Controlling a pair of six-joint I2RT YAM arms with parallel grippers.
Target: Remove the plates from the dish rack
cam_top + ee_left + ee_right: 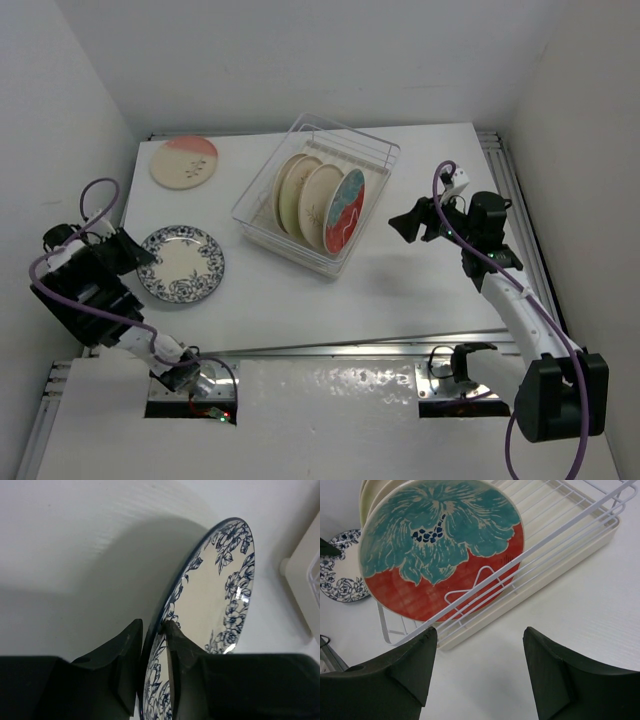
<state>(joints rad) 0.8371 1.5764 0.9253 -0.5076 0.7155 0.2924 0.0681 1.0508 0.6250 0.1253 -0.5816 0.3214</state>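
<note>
Top external view: one plate on table, one held above it, others in rack

A blue floral plate [181, 263] is held above the white table [420, 290], and a cream plate with orange patch [184, 161] lies behind it. The clear dish rack [375, 145] holds pale plates [300, 190] and a red-and-teal plate [344, 210] on edge. The left gripper [153, 625] clamps the floral plate's rim. The right gripper [477, 632] stands spread, holding nothing, near the rack. White walls enclose the table.
</note>
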